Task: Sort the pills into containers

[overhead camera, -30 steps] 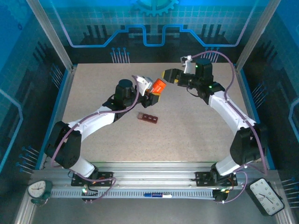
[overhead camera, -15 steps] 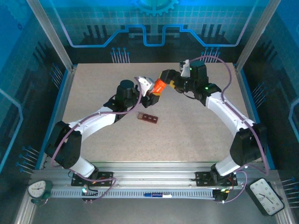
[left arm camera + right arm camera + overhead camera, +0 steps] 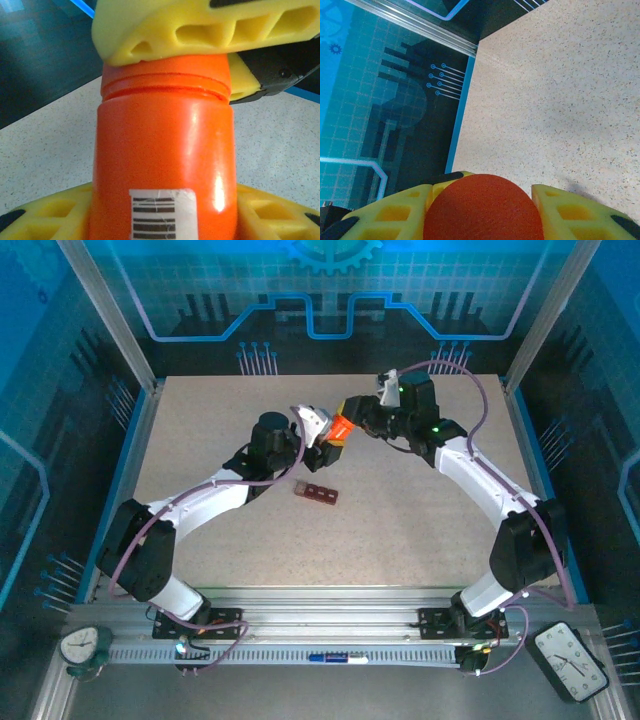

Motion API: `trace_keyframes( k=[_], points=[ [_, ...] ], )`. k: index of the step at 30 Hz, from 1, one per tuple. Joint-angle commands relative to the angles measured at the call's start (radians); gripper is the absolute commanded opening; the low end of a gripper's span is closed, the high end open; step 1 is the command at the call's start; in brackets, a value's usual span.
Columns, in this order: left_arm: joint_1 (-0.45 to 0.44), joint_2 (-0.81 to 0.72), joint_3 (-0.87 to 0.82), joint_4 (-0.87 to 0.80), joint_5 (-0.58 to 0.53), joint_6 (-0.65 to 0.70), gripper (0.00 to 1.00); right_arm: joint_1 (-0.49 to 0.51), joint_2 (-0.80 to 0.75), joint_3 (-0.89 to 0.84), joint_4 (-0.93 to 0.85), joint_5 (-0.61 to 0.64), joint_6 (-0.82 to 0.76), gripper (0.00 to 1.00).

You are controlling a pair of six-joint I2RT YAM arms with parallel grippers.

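Observation:
An orange cylindrical bottle [image 3: 342,426] with a barcode label [image 3: 161,212] hangs tilted above the middle of the table. My left gripper [image 3: 326,442] is shut on the body of the bottle [image 3: 165,150], a yellow finger on each side. My right gripper [image 3: 352,412] comes from the right and is shut on the bottle's cap [image 3: 482,210], which sits between its yellow fingers [image 3: 570,212]. One of those fingers [image 3: 200,25] lies across the cap in the left wrist view. The containers [image 3: 318,493], a dark reddish-brown strip, lie on the table just below the bottle. The pills are hidden.
The speckled table [image 3: 420,530] is bordered by aluminium posts and blue panel walls [image 3: 320,300]. The table's back left edge [image 3: 462,105] is far from the right gripper. Two clocks [image 3: 575,658] sit by the near rail.
The right gripper moved left to the bottle and closed on its cap. The left arm kept the bottle nearly still.

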State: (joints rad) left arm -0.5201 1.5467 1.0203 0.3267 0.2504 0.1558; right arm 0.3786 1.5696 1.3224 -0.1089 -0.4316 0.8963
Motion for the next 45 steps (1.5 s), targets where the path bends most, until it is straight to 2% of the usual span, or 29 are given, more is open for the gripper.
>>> trace_keyframes(
  k=[1,3,6,8,10,12,14,16,18,21,23,28,37,45],
  points=[
    [-0.001,-0.009,0.036,0.05,0.013,-0.034,0.02,-0.009,0.022,0.027,0.041,-0.081,-0.072,0.4],
    [0.012,-0.018,0.037,0.057,0.064,-0.082,0.02,-0.028,0.033,0.041,0.07,-0.161,-0.153,0.41],
    [0.049,-0.024,0.036,0.095,0.184,-0.189,0.02,-0.05,0.04,0.079,0.043,-0.256,-0.368,0.42],
    [0.067,-0.026,0.032,0.129,0.252,-0.253,0.02,-0.055,0.03,0.088,-0.01,-0.251,-0.519,0.43],
    [0.076,-0.028,0.033,0.143,0.277,-0.279,0.02,-0.063,0.027,0.096,-0.039,-0.246,-0.576,0.46],
    [0.076,-0.027,0.034,0.134,0.269,-0.264,0.02,-0.072,0.028,0.099,-0.037,-0.246,-0.553,0.54],
    [0.075,-0.025,0.035,0.116,0.241,-0.235,0.02,-0.085,0.018,0.095,-0.02,-0.233,-0.483,0.68],
    [0.075,-0.022,0.035,0.103,0.207,-0.208,0.02,-0.097,-0.001,0.086,-0.005,-0.196,-0.389,0.76],
    [0.073,-0.02,0.035,0.087,0.167,-0.175,0.02,-0.108,-0.024,0.061,0.039,-0.168,-0.279,0.79],
    [0.059,-0.022,0.027,0.075,0.095,-0.105,0.02,-0.112,-0.057,0.024,0.046,-0.087,-0.13,0.8],
    [0.039,-0.023,0.026,0.057,0.032,-0.035,0.02,-0.103,-0.067,0.025,-0.021,-0.018,-0.069,0.81],
    [0.003,-0.019,0.014,0.056,-0.066,0.064,0.02,-0.06,-0.054,0.052,-0.098,0.072,-0.043,0.83],
    [-0.017,-0.005,0.028,0.038,-0.073,0.075,0.02,-0.005,-0.014,0.072,-0.096,0.065,-0.049,0.84],
    [-0.021,-0.002,0.031,0.037,-0.069,0.067,0.02,0.021,0.011,0.068,-0.081,0.042,-0.042,0.75]
  ],
)
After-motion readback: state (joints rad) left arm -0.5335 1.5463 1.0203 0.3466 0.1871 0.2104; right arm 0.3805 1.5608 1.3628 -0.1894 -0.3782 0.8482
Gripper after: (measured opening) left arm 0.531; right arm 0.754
